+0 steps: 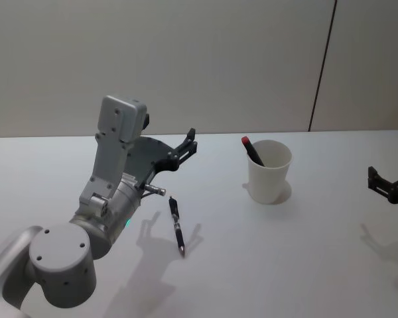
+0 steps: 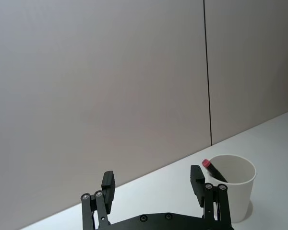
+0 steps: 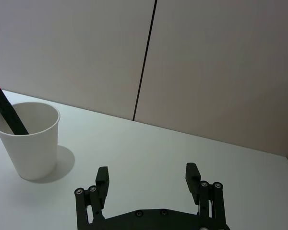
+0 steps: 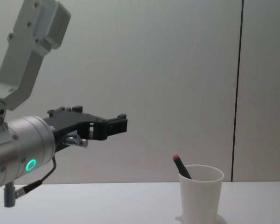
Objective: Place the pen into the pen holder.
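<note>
Held high over the white table (image 1: pixel 305 265) by the left gripper (image 1: pixel 189 144): nothing at all, black fingers (image 2: pixel 108 184) spread wide and aimed level toward the back wall (image 1: pixel 219 66), probably to stay clear of everything below. Lying flat on the tabletop, below that gripper and nearer the robot: a slim pen (image 1: pixel 178 225), black-barrelled with small glints along its length, touching neither claw and apparently the one to be fetched. Standing upright well off to its right: the pen holder (image 1: pixel 268 173), a plain white tapered paper cup with a rolled rim, wide mouth up as if to take a drop from above. Leaning inside it against the rim on the robot's left: a second black pen (image 1: pixel 251 150), red cap poking above the lip. Parked low near the table's right edge: the right gripper (image 3: pixel 147 171), claws likewise apart and empty. By appearances, one pen home and one to go.
</note>
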Action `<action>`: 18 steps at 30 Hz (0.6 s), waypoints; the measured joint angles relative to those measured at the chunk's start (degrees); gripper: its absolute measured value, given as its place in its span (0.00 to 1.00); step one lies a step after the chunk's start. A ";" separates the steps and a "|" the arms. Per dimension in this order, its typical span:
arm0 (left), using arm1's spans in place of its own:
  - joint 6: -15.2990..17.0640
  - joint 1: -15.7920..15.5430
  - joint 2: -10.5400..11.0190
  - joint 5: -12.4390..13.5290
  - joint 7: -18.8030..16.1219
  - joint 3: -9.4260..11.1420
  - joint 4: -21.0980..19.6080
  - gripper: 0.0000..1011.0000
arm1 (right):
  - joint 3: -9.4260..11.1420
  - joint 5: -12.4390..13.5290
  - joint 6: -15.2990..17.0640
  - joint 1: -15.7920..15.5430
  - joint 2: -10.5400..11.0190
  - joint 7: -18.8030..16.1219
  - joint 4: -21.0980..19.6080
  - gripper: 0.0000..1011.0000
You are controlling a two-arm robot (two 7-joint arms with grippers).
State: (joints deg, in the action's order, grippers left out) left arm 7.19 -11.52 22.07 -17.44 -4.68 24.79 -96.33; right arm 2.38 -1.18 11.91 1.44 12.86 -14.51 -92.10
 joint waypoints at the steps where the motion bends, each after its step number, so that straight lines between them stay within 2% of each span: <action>1: 0.78 0.14 0.03 -0.44 -0.40 -0.10 -0.30 0.99 | 0.01 0.00 0.00 -0.01 0.01 -0.01 -0.01 0.99; 10: 7.45 0.74 0.18 -3.06 -1.84 -0.62 -1.78 0.99 | 0.01 0.00 0.00 -0.05 0.05 -0.06 -0.03 0.99; 11: 7.45 0.74 0.18 -3.06 -1.84 -0.62 -1.78 0.99 | 0.02 0.00 0.00 -0.05 0.05 -0.07 -0.03 0.99; 18: 13.32 0.79 0.00 -4.43 -1.86 -0.81 -2.01 0.99 | 0.01 0.00 0.00 -0.08 0.06 -0.08 -0.04 0.99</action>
State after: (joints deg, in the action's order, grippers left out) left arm 20.51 -10.73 22.08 -21.86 -6.54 23.98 -98.34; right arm 2.39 -1.18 11.91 1.36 12.91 -14.59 -92.13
